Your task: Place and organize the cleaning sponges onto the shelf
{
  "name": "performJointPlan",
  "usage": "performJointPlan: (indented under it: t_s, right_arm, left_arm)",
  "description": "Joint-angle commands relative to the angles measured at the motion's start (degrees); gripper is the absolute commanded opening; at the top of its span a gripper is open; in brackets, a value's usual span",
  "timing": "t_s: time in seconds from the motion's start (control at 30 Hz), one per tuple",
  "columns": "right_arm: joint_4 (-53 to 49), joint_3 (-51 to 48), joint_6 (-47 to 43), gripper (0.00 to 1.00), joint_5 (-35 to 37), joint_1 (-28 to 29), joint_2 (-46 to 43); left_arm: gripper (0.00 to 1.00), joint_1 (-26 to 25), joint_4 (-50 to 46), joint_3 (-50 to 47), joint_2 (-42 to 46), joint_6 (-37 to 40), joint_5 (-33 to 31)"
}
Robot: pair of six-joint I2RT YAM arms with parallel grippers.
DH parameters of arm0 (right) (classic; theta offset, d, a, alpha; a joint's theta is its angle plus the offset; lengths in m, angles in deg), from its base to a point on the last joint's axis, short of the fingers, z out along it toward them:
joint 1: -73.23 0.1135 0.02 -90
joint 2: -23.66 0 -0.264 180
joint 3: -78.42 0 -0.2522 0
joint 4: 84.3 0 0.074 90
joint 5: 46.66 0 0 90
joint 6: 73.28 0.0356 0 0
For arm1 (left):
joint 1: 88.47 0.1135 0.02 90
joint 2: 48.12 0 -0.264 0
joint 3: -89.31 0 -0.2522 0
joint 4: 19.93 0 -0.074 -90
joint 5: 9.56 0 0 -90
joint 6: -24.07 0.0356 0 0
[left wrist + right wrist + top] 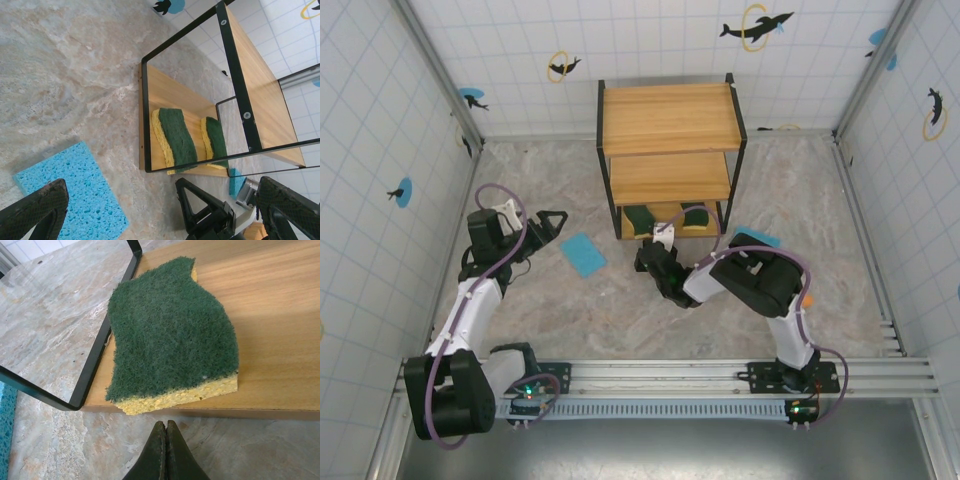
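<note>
Both green sponges [175,132] lie flat on the lowest board of the shelf [670,115], so the right claw [166,426] rests shut and empty before one, while the left claw [552,226] stands wide near the blue sponge [583,254] on the tabletop [620,320], probably to take it.

Robot lab cell, white tile-print walls [670,40] boxing in a marble-look table [620,310], dolphin stickers [757,25] dotting them, shelf [670,120] standing by the far edge, two arms [470,300] sitting bolted to a metal rail [670,372] along the near edge.
</note>
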Motion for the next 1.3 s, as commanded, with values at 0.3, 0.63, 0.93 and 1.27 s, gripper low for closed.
performJointPlan:
  t_s: [0.3,0.63,0.93,1.27]
  right_arm:
    - [5.59,2.2,0.85,0.0,-3.87,-2.2,3.25]
    - [5.89,3.66,0.45,0.0,-5.19,-2.46,4.64]
    - [11.11,2.55,1.08,0.0,-8.0,-3.84,6.04]
    - [13.2,2.0,1.55,0.0,-8.42,-4.48,6.35]
  left_arm:
    - [0.98,0.34,0.15,-0.12,-0.48,0.24,0.49]
    - [0.98,0.3,0.21,-0.26,-0.64,0.2,0.62]
    - [0.98,0.3,0.3,-0.33,-0.76,0.24,0.64]
    - [0.97,0.24,0.3,-0.4,-0.77,0.17,0.52]
